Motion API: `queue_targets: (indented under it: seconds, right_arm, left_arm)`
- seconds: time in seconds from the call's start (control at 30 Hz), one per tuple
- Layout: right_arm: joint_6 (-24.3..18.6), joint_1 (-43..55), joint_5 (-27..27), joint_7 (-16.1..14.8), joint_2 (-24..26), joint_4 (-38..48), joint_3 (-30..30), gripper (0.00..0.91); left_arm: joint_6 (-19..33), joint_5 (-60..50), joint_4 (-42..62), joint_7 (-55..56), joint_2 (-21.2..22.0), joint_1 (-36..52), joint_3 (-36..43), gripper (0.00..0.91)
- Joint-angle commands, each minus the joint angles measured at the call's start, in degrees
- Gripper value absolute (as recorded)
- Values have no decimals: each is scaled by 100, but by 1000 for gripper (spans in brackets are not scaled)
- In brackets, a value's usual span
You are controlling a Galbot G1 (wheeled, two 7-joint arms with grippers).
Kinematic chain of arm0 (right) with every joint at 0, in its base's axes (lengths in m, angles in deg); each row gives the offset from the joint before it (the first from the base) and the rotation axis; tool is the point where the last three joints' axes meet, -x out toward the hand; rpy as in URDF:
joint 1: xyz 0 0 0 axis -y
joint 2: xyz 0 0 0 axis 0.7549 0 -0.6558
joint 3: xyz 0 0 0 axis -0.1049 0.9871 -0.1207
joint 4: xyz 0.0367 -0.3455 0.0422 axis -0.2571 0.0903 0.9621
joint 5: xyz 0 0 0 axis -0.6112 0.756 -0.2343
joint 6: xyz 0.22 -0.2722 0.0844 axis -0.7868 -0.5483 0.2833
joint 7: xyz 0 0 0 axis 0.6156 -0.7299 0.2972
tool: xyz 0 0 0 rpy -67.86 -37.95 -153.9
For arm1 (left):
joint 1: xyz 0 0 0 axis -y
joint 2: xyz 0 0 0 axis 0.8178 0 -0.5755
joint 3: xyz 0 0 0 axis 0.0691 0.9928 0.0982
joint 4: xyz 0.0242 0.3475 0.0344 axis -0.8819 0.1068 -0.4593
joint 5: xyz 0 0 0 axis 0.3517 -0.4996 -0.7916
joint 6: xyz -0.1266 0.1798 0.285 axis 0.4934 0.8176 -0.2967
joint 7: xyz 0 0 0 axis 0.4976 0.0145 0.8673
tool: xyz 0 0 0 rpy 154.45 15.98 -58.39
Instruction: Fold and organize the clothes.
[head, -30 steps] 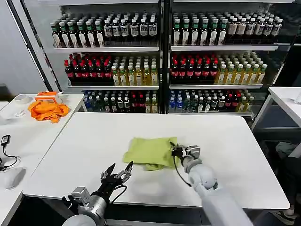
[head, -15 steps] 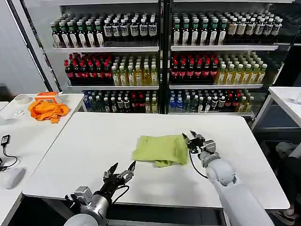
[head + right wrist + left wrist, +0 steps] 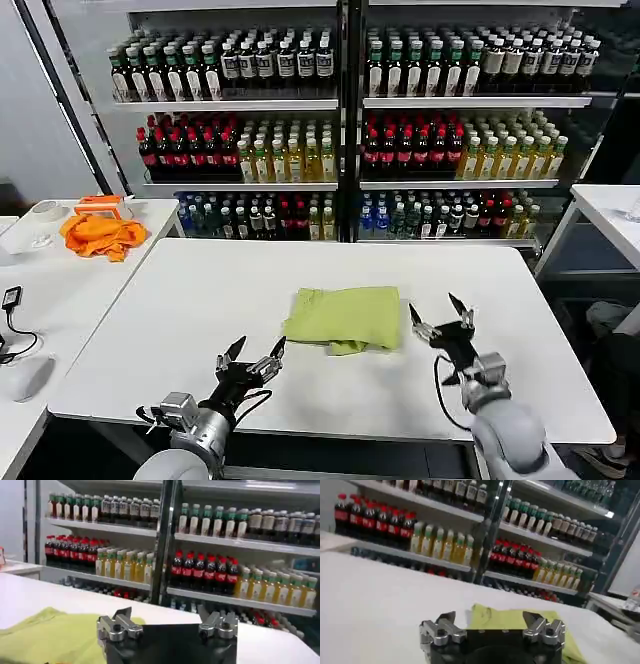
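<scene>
The lime T-shirt (image 3: 344,317) lies near the middle of the white worktop (image 3: 180,300), already folded into a small, flat, nearly square bundle. One bit of cloth sticks out along the edge nearest the robot. The right pincer (image 3: 440,322) hangs just beside the right edge of the shirt, well above the worktop. Its fingers are spread apart and hold nothing. The left pincer (image 3: 251,357) sits near the front edge of the worktop, apart from the shirt on the robot's left side. Its fingers are spread apart too, with nothing between them. In the left wrist view the shirt (image 3: 520,625) shows just past the left pincer (image 3: 492,626), and in the right wrist view the shirt (image 3: 50,635) lies low to one side of the right pincer (image 3: 167,622). An orange cloth (image 3: 100,235) lies on another table far off to the left, and rows of bottles fill the shelves (image 3: 340,100) behind. It looks like the folding is almost done, and the robot is at the part where it lets go and checks its work. Next it may need to tuck in or smooth the loose bit at the front. For that, a pincer should come down softly on the thin cloth, so the neat folds do not slide or pop open.
</scene>
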Motion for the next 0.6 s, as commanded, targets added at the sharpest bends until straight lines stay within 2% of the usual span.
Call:
queue_targets:
  seconds: [0.03,0.33,0.6]
  right_arm:
    - [-434,-1625,170,193,-177,-874,-527,907]
    - [-406,-1792,217,573,-324,-922,-637,907]
    - [-123,-2071,350,583,-321,-1245,-741,907]
  left_arm:
    - [139,-518,64,-33,-86,73,-30,907]
    - [199,-745,67,-36,-192,186,-67,907]
    - [226,-743,79,-64,-152,211,-57,907]
